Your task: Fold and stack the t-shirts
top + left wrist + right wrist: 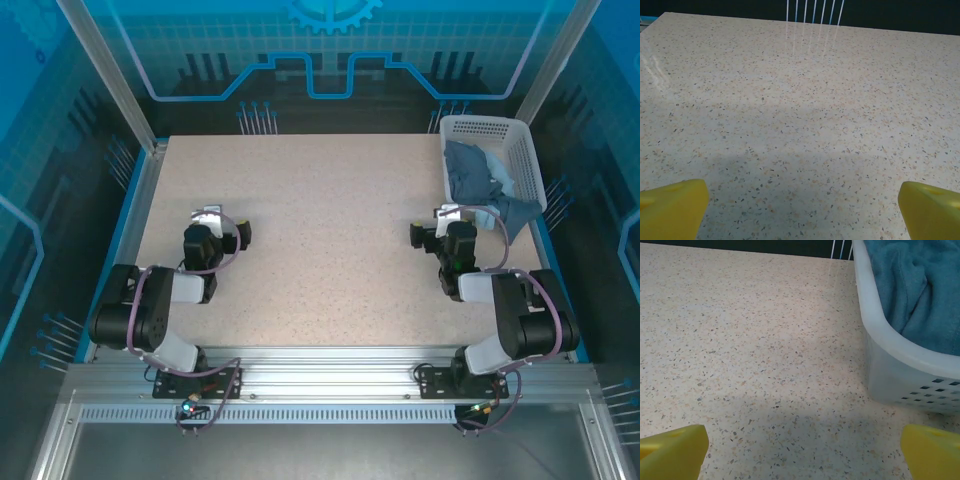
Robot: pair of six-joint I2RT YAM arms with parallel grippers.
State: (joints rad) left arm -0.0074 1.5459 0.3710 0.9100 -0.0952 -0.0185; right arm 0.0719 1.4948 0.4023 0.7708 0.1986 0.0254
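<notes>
- I'm seeing the dark shirt (478, 172) bunching in the basket (487, 124) at the table's (320, 260) 1 o'clock corner and spilling over the near rim, with the pale shirt (503, 184) peeking out beside it.
- The right gripper (450, 212) is hovering at the basket's 7 o'clock, jaws spreading wide, gripping nothing.
- The left gripper (207, 213) is hovering toward the table's 9 o'clock, jaws likewise gaping.

L arm (150, 312) & R arm (515, 318): black joints w/ pale grey link shells, thin mauve cables (236, 255) looping off each. Bright yellow fingertips (672, 210) (blunt wedges) at 7 & 5 o'clock in wrist views.
</notes>
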